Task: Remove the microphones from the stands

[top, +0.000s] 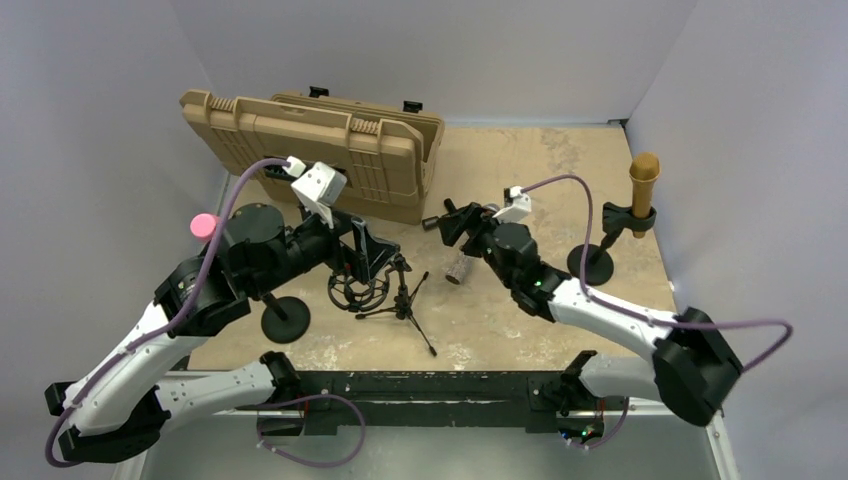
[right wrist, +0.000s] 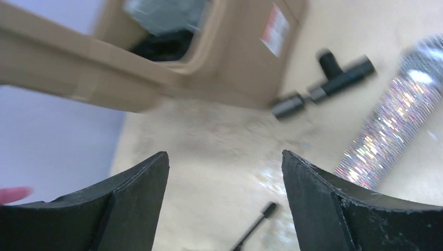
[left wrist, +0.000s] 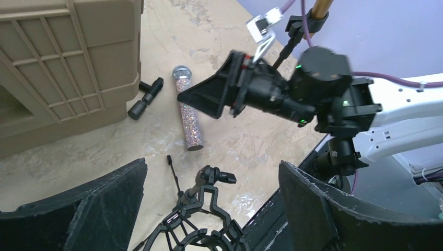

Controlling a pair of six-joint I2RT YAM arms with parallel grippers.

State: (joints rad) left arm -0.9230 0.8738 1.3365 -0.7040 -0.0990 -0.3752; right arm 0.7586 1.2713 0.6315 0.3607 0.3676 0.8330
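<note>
Microphone (top: 459, 268): lying flat on the desk (top: 520, 335), out of the stand (top: 385, 290).
Handling: we judge it stiff, light, prone to rolling; take mid-barrel.
Claws: left claw (left wrist: 212, 163) and right claw (right wrist: 224, 154) both open, empty.

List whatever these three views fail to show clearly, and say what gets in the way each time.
- Top view: the right arm covers most of the glitter microphone.
- Left wrist view: the gold microphone is cut off by the top edge, and the shock mount by the bottom edge.
- Right wrist view: blur makes the sticker on the tan case unreadable.
</note>
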